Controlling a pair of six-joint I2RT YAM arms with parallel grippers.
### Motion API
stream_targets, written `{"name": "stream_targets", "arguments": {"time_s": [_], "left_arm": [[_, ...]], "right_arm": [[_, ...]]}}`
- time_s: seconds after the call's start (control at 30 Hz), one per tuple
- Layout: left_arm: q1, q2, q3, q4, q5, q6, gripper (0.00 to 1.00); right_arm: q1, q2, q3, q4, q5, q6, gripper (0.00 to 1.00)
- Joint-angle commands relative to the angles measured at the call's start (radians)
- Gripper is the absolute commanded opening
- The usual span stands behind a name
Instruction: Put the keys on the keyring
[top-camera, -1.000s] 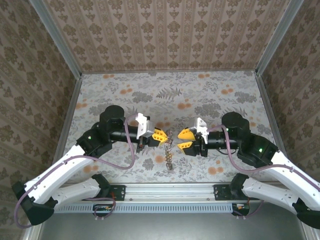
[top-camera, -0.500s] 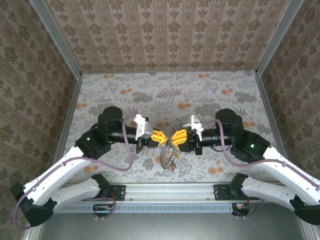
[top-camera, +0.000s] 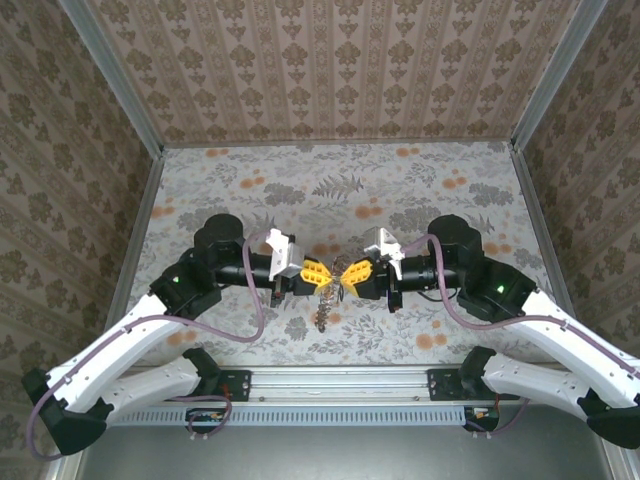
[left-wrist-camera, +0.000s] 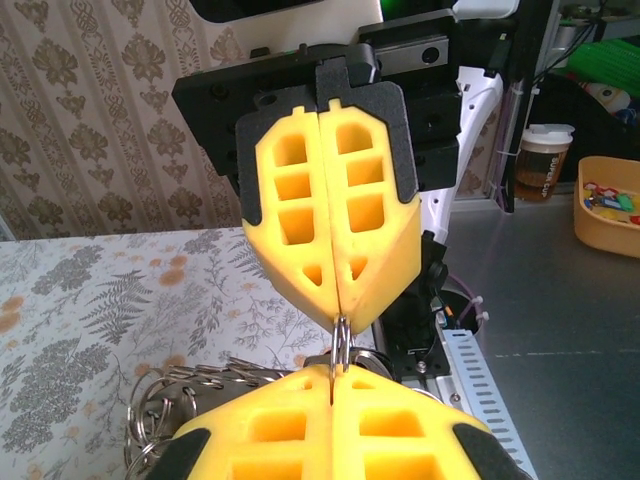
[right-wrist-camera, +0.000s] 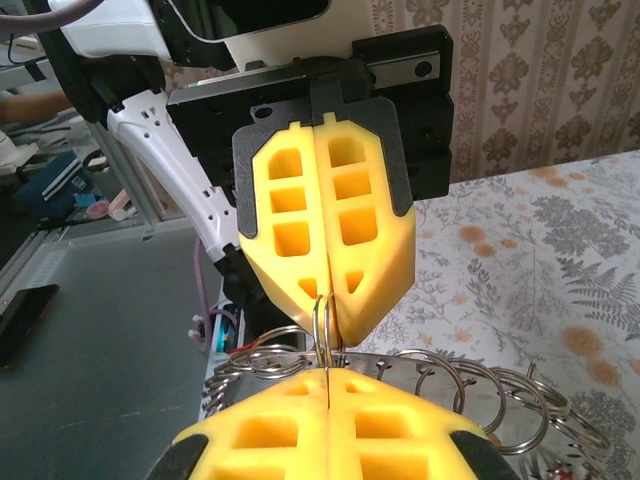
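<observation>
The left end effector (top-camera: 322, 274) and right end effector (top-camera: 348, 277) meet tip to tip above the floral-patterned table (top-camera: 420, 190). Each has its yellow fingers (left-wrist-camera: 280, 435) pressed together on one thin wire loop of the silver, chain-like metal keyring (top-camera: 324, 305). The keyring's other linked loops hang down between them toward the table.

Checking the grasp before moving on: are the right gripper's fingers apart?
No: in the left wrist view the right gripper has its yellow fingers pressed together, a loop of the keyring at their tip.
</observation>
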Motion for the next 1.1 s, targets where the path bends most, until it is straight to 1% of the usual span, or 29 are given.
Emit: {"name": "stream_targets", "arguments": {"time_s": [0.0,0.1,0.57,1.0,1.07], "left_arm": [[-0.002,-0.018,0.003,0.160,0.063,-0.045,0.00],[-0.007,-0.019,-0.001,0.185,0.069,-0.055,0.00],[-0.001,-0.051,-0.004,0.190,0.055,-0.055,0.00],[-0.002,-0.039,-0.008,0.224,0.063,-0.077,0.00],[-0.001,-0.039,-0.010,0.230,0.064,-0.081,0.00]], "right_arm": [[-0.001,0.036,-0.002,0.028,-0.046,0.019,0.04],[-0.001,0.052,0.001,0.039,-0.066,0.022,0.05],[-0.037,0.023,-0.041,0.068,-0.023,0.057,0.05],[-0.046,0.038,-0.042,0.116,-0.057,0.072,0.06],[-0.048,0.041,-0.039,0.118,-0.052,0.073,0.08]]}}
